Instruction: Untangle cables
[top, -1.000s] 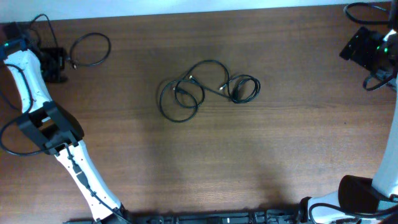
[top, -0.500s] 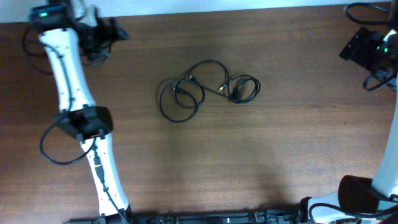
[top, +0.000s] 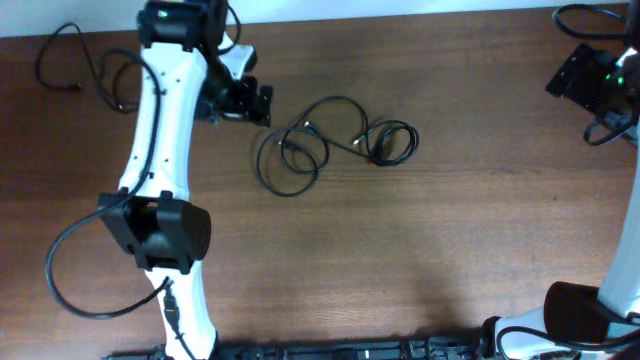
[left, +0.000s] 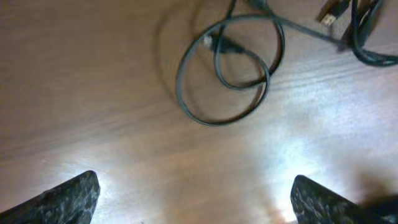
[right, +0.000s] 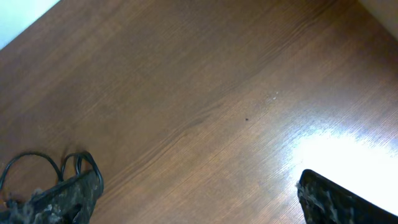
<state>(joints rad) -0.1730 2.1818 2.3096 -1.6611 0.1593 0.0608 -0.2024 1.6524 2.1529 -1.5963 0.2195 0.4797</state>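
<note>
Fingers of the left gripper (top: 262, 101) stand wide apart and empty in the overhead view, just left of the tangle of cables (top: 330, 140). A second ago that arm was out at the far-left edge of the table (top: 450, 250); it has swung across fast. The tangle itself has not shifted, and the right gripper (top: 583, 80) has stayed parked in the far-right corner. A loose cord (top: 41, 62) lies well apart at the far left, partly hidden under the left arm. My reading is that one cord has been set aside and the arm is coming back for the next; most of the sorting remains. From the left wrist, the two dark fingertips (left: 68, 196) sit at the bottom corners, spread wide. The cables (left: 219, 45) lie ahead of them and untouched, as two overlapping loops, with a small plug (left: 328, 17) further right. From the right wrist, its fingertips (right: 62, 193) are also spread wide with nothing between them. Mostly bare wood shows there, and part of the tangle by the left fingertip. The table is dark brown wood grain, smooth, with bright glare under both wrists. A pale strip runs along its far edge; little else of the room shows.
</note>
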